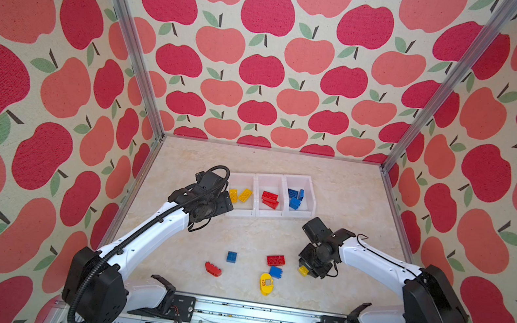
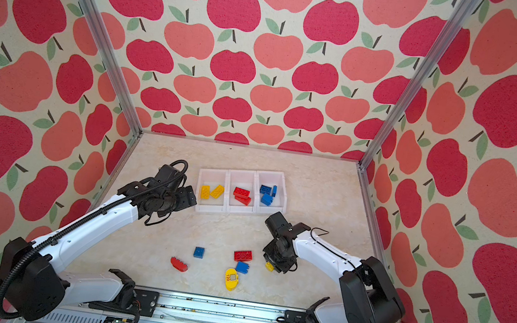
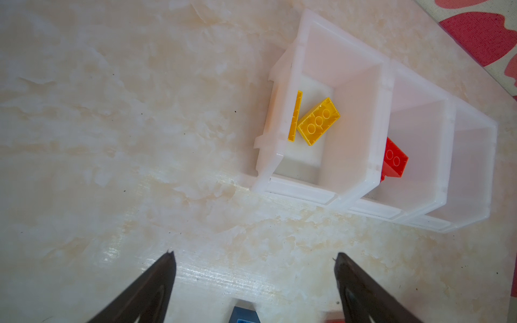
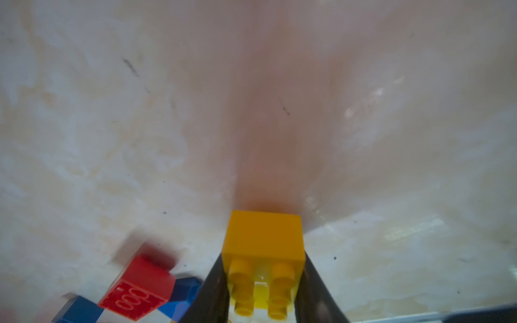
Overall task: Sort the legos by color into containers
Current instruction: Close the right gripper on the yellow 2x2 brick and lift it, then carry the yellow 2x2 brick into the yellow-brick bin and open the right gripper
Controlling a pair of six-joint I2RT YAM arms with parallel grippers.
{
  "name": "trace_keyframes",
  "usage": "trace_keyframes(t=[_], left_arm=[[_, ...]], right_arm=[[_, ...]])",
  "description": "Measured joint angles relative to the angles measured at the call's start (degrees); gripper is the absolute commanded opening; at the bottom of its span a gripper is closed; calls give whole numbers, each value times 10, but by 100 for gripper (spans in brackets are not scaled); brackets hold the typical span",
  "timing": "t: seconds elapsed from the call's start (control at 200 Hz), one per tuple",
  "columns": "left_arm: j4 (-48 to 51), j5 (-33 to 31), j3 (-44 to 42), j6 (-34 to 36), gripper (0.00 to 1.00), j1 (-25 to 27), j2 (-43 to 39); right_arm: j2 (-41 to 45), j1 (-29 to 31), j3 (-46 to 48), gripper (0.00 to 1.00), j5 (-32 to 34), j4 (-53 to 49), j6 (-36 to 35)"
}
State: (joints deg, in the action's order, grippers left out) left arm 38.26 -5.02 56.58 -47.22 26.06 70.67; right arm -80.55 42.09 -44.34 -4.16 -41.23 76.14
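Note:
My right gripper (image 4: 263, 258) is shut on a small yellow lego (image 4: 263, 237), low at the table's front right; in both top views that brick (image 1: 303, 271) (image 2: 270, 266) peeks out under the gripper. Loose legos lie beside it: a red brick (image 1: 275, 260), a blue one (image 1: 276, 272), a rounded yellow "120" piece (image 1: 266, 283), another blue brick (image 1: 231, 256) and a red toothed piece (image 1: 213, 269). The three white containers (image 1: 263, 214) hold yellow (image 1: 238, 195), red (image 1: 270, 199) and blue (image 1: 295, 197) bricks. My left gripper (image 3: 254, 255) hangs open and empty beside the yellow container (image 3: 296, 193).
Metal frame posts and apple-patterned walls close in the marble table on three sides. A metal rail (image 1: 262, 317) with both arm bases runs along the front edge. The left arm's wrist (image 1: 207, 196) sits close to the containers' left end.

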Motion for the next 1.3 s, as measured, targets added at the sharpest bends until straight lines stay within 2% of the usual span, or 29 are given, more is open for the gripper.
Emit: trace_keyframes(t=[0.265,0.595,0.975,1.301], left_arm=[[0,5,-44,-5,92,-20,-49],[3,6,-86,-17,92,-26,-97],[22,4,-98,-29,93,-31,-137],[35,3,-99,-35,93,-32,-149]], right_arm=[[-38,17,-143,26,45,-39,-97],[-149,57,-355,26,87,-71,-241],[-266,108,-527,26,92,-73,-371],[-369,120,-659,27,82,-67,-433]])
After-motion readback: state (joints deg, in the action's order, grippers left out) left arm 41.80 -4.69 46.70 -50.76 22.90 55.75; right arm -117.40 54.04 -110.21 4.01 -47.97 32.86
